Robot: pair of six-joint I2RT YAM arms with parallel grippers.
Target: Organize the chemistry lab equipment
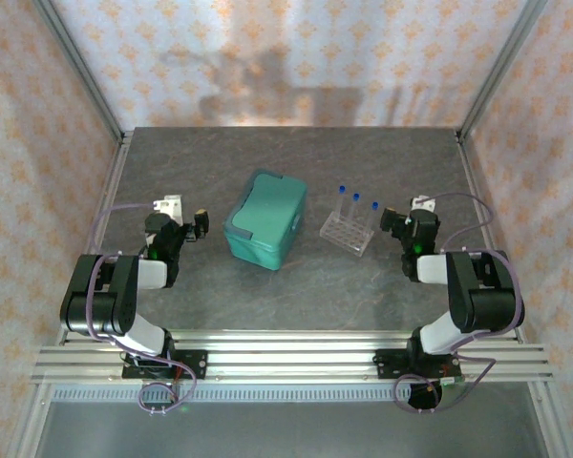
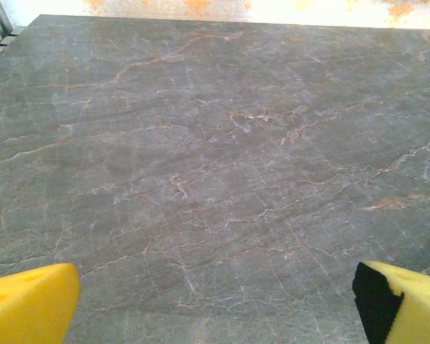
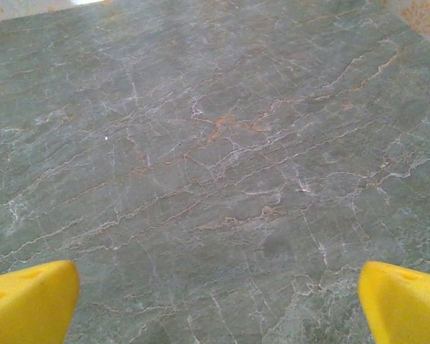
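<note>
Of the chemistry lab equipment, a small clear perforated rack [image 1: 347,234] stands right of the table's centre with three blue-capped test tubes [image 1: 356,205] upright in it. My left gripper [image 1: 182,216] hovers low over the left side of the table, open, with bare stone between its yellow fingertips [image 2: 30,304]. My right gripper [image 1: 407,218] sits just right of the rack, apart from it, and is open too. In the right wrist view its yellow pads [image 3: 405,304] stand wide apart with nothing between them.
A closed teal hinged case [image 1: 265,219] lies at the table's centre, between the two grippers and just left of the rack. Metal frame posts [image 1: 108,153] and patterned walls bound the grey stone tabletop [image 1: 296,296] on three sides.
</note>
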